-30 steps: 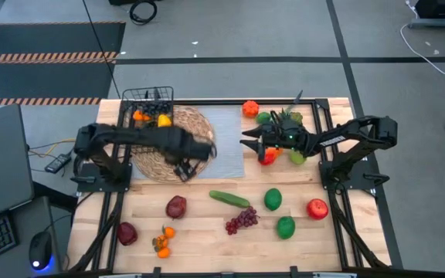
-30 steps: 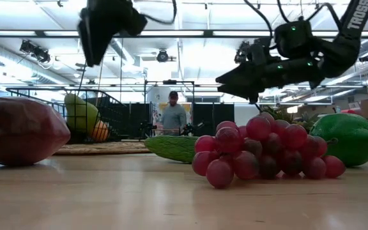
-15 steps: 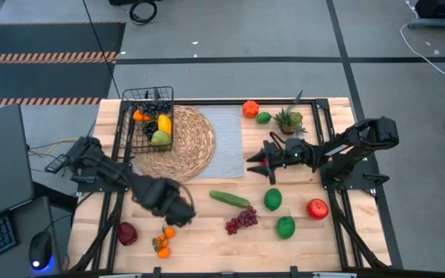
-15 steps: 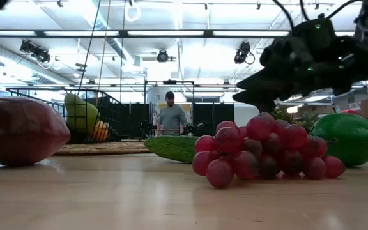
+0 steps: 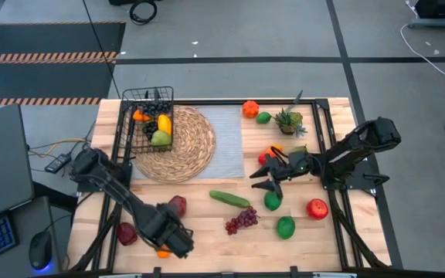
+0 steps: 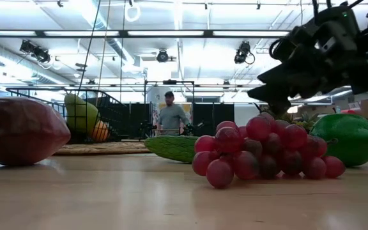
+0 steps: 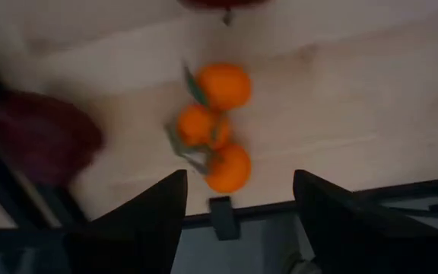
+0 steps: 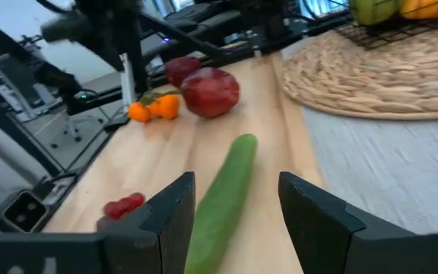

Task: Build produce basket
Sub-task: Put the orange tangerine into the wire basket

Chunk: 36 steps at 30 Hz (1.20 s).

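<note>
The black wire basket point(image 5: 148, 116) stands on the far left part of the round mat and holds a pear, a yellow mango and other produce. My left gripper point(image 5: 173, 240) points down, open, above the cluster of small oranges point(image 7: 215, 125) near the table's front left; nothing is between its fingers. My right gripper point(image 5: 263, 180) lies nearly level, open and empty, pointing toward the table's left at the cucumber point(image 8: 223, 196). Loose on the wood lie the cucumber point(image 5: 229, 198), grapes point(image 5: 241, 222), two limes point(image 5: 273, 200), and red apples point(image 5: 178, 205).
The woven round mat point(image 5: 182, 147) lies on a grey cloth point(image 5: 226, 143). A spiky potted plant point(image 5: 288, 120), an orange point(image 5: 250, 108) and a lime stand at the far right. A red fruit point(image 5: 265, 157) lies behind my right gripper. A person point(image 6: 172, 117) stands far behind the table.
My left gripper has swung from above the round mat toward the table's near edge and sunk a little, rolling about its own axis, and now hangs over the oranges. My right gripper has moved from beside the plant toward the near edge and down, toward the cucumber.
</note>
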Motion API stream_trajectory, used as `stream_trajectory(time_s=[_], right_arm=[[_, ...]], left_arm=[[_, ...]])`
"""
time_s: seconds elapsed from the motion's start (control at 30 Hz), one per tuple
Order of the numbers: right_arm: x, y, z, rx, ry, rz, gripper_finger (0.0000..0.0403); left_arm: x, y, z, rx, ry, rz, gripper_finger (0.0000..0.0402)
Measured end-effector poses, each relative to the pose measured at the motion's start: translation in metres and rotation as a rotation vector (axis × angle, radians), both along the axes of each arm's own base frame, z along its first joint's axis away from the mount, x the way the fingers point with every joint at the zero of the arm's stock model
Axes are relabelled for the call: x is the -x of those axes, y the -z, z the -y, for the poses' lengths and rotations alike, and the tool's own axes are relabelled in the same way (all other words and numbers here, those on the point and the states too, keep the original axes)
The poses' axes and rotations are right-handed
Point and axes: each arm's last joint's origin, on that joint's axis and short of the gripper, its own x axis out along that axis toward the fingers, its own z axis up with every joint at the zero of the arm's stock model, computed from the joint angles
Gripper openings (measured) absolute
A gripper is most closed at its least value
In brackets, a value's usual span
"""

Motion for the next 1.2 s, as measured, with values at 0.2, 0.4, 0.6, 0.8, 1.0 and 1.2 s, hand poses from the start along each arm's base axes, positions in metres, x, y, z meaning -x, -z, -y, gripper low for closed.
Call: stream_trajectory(time_s=[0.2, 0.4, 0.6, 0.8, 1.0, 1.2], right_arm=[[0.001, -0.001, -0.009, -0.001, -0.037, 0.015, 0.0196], [0.002, -0.001, -0.016, -0.001, -0.073, 0.012, 0.0196], [0.004, 0.0, -0.027, -0.001, -0.122, 0.004, 0.0196], [0.006, -0.001, -0.034, -0.008, -0.155, 0.005, 0.0196], [0.007, -0.001, -0.04, -0.008, -0.177, 0.008, 0.0196], [0.007, -0.001, -0.041, -0.003, -0.163, 0.01, 0.0196]], left_arm=[[-0.006, 0.027, 0.018, 0.012, -0.003, -0.056, 0.0247], [-0.001, 0.045, 0.028, 0.015, 0.015, -0.17, 0.0247], [0.006, 0.045, 0.031, -0.045, -0.006, -0.182, 0.0246], [0.008, 0.059, 0.03, -0.057, -0.016, -0.163, 0.0231], [0.009, 0.076, 0.027, -0.05, -0.024, -0.152, 0.0215], [0.009, 0.083, 0.021, -0.079, -0.019, -0.155, 0.0193]])
